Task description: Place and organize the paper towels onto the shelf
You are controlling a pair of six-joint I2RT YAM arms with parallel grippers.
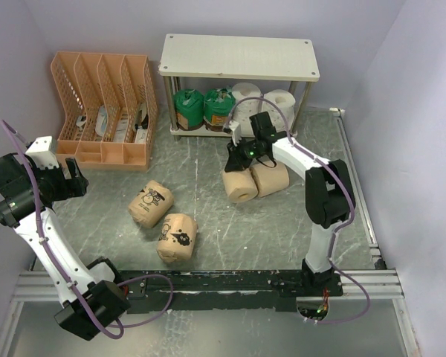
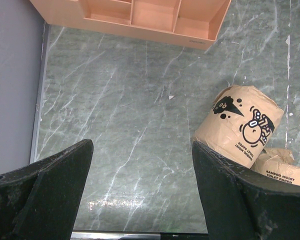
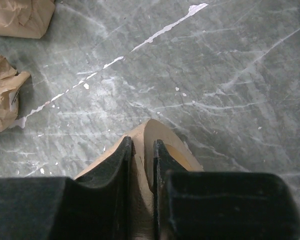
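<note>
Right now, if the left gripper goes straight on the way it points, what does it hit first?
Likely the bare table: the open left gripper frames only marbled surface. The printed roll lies off to one side, outside that line; depth is unclear.

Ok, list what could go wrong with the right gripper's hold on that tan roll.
The right gripper seems to pinch only a thin edge of the plain tan roll; it may slip out on lifting. The second tan roll lies against it and could get dragged along. The shelf's lower tier already holds four rolls, so pushing another in may knock them.
</note>
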